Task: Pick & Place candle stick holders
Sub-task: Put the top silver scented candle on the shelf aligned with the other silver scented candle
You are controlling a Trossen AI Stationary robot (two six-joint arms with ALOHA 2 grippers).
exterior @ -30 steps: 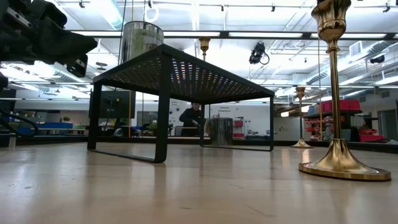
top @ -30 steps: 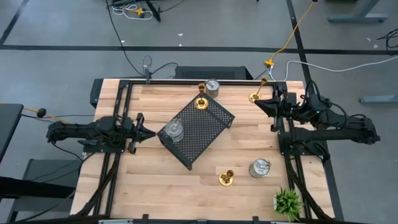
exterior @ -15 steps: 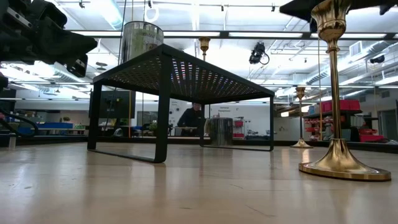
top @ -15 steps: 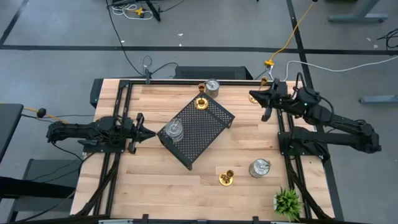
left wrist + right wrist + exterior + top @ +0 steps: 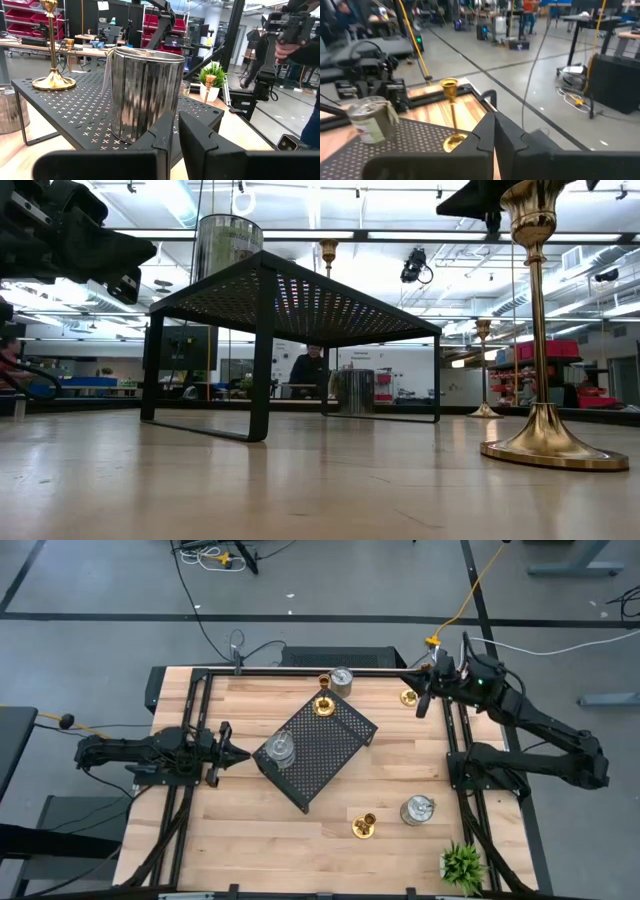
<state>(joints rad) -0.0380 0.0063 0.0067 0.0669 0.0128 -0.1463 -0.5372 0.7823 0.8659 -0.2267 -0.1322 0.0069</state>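
Note:
A black perforated tray (image 5: 330, 755) stands mid-table. A silver holder (image 5: 281, 750) and a gold holder (image 5: 325, 705) stand on it. Another silver holder (image 5: 342, 680) stands at the far edge, and a gold one (image 5: 409, 697) at the far right. A gold holder (image 5: 364, 826) and a silver one (image 5: 417, 810) stand near the front. My left gripper (image 5: 228, 749) is shut and empty, just left of the tray, pointing at the silver holder (image 5: 142, 95). My right gripper (image 5: 421, 695) is shut and empty, raised beside the far-right gold holder.
A small green plant (image 5: 462, 863) stands at the near right corner. Black rails run along the table's left, right and far edges. Bare wood lies at the near left of the tray. A person shows far off in the room (image 5: 305, 368).
My right gripper has swung toward the table's far edge and come over the far-right gold holder. It now shows at the top of the low view. Its fingers stay shut. Nothing else has moved.

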